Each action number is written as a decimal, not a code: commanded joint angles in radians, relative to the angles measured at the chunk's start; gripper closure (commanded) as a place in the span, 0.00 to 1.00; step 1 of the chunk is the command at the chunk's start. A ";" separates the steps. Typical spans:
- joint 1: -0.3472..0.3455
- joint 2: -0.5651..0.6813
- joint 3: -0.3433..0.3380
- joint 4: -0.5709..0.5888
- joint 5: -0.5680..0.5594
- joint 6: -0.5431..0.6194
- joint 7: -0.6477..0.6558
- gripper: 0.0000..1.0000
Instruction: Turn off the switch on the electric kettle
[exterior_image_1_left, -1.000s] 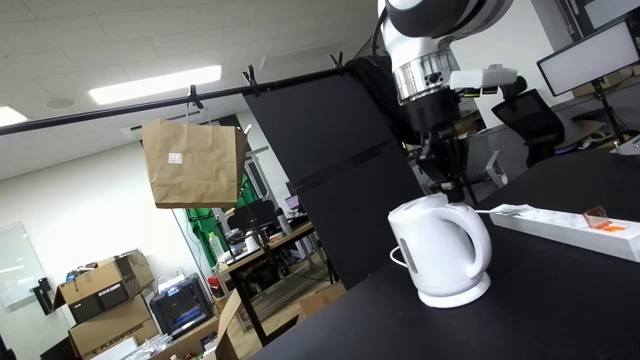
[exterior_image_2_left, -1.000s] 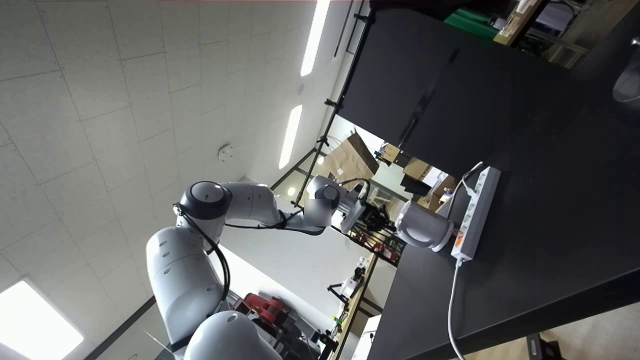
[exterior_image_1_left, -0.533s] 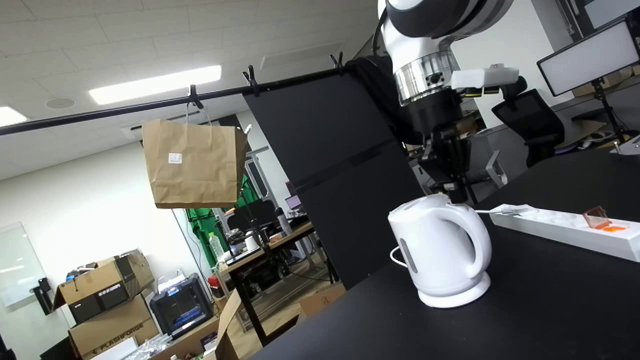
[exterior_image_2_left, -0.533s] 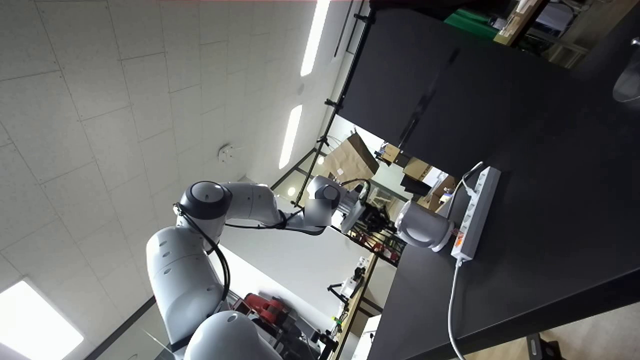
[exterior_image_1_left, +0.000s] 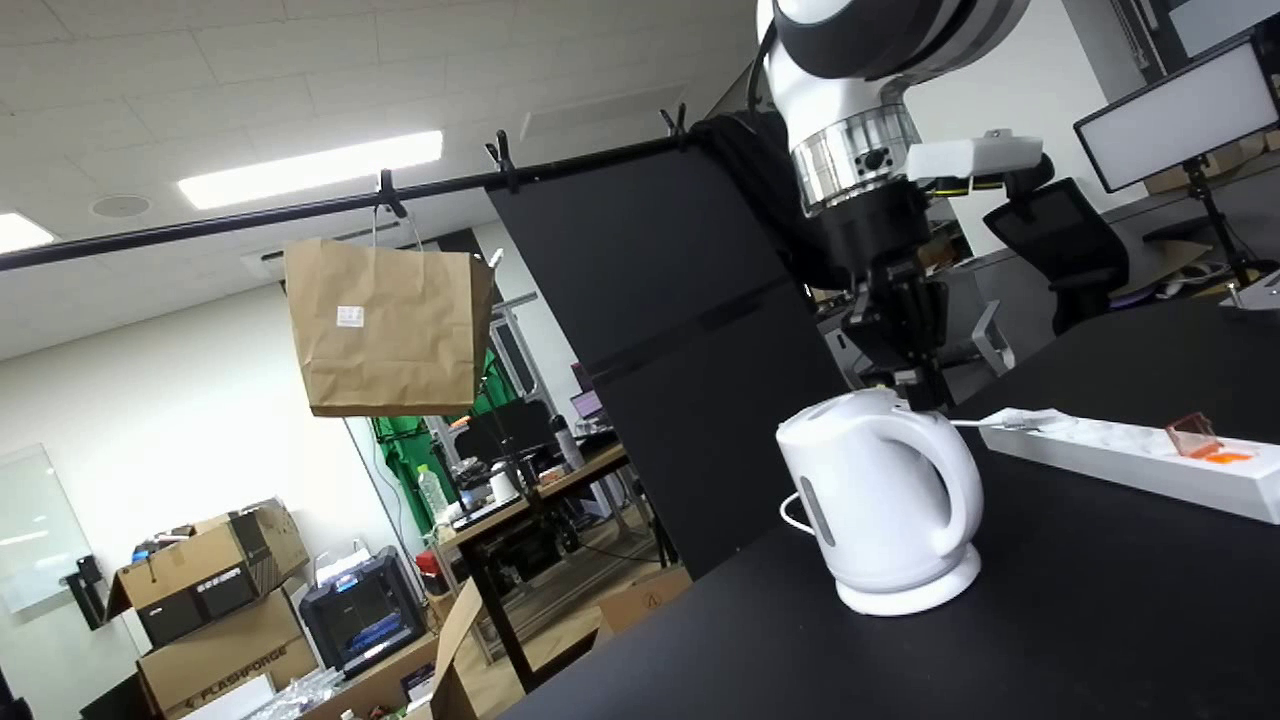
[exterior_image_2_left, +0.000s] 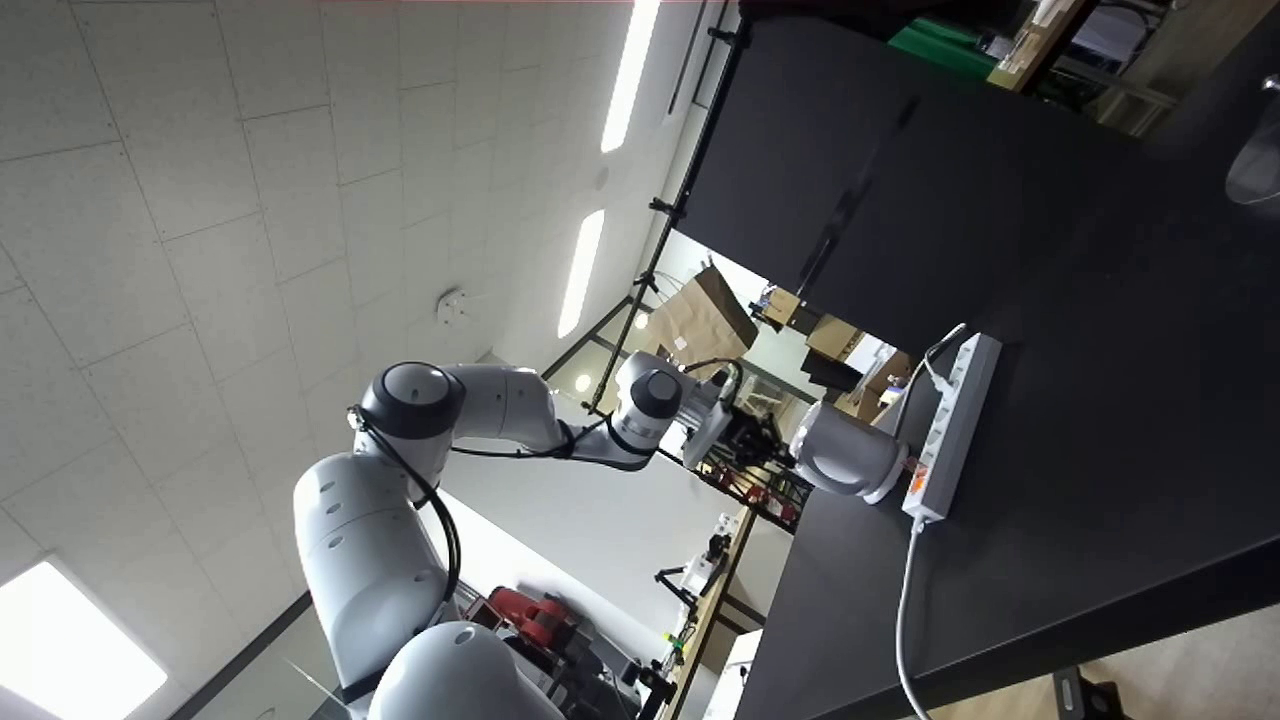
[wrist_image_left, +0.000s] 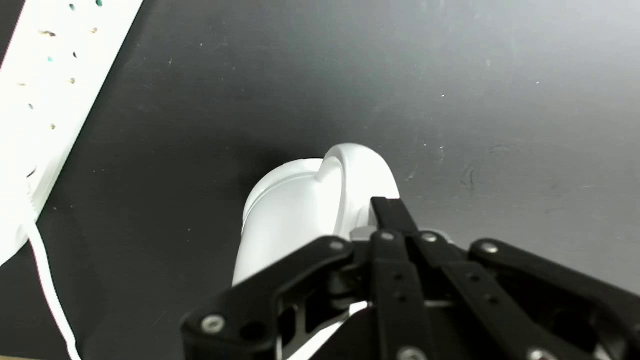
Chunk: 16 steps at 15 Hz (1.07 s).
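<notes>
In an exterior view I have the electric kettle (exterior_image_1_left: 865, 500) upright on the black table (exterior_image_1_left: 1000, 650), seated on its round white base (exterior_image_1_left: 910, 597), its loop handle (exterior_image_1_left: 966, 480) toward the right of the picture and a narrow grey window (exterior_image_1_left: 816, 511) on the left. My gripper (exterior_image_1_left: 928, 392) hangs at the kettle's top, just behind the upper bend of the handle as I see it; from here I cannot tell whether it touches. To the right of the kettle, and behind it, lies the power strip (exterior_image_1_left: 1130, 462) with its reddish see-through flap (exterior_image_1_left: 1193, 437) tipped up. Well past the kettle, high on the left, a brown paper bag (exterior_image_1_left: 390, 330) hangs below a black rail (exterior_image_1_left: 250, 216). In an exterior view my arm (exterior_image_2_left: 360, 540) arches across to the kettle, and the gripper ends right beside the kettle's top. The power strip shows close by the kettle's base there, a plug (exterior_image_2_left: 941, 383) seated in it and a pale power cable (exterior_image_2_left: 901, 625) trailing from its end. In the wrist view I look down along the fingers (wrist_image_left: 394, 215): they are drawn together, side by side, and overlap the kettle's handle. They hide part of the kettle, and I cannot make out its switch. The power strip runs up and to the left of the kettle, apart from it, and a white cord (wrist_image_left: 48, 282) comes down on the kettle's left.
</notes>
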 joint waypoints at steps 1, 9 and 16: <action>0.003 0.010 -0.007 0.020 0.004 -0.028 0.025 1.00; -0.001 0.017 -0.009 0.019 0.006 -0.034 0.023 1.00; 0.002 0.011 -0.009 0.015 0.002 -0.046 0.024 1.00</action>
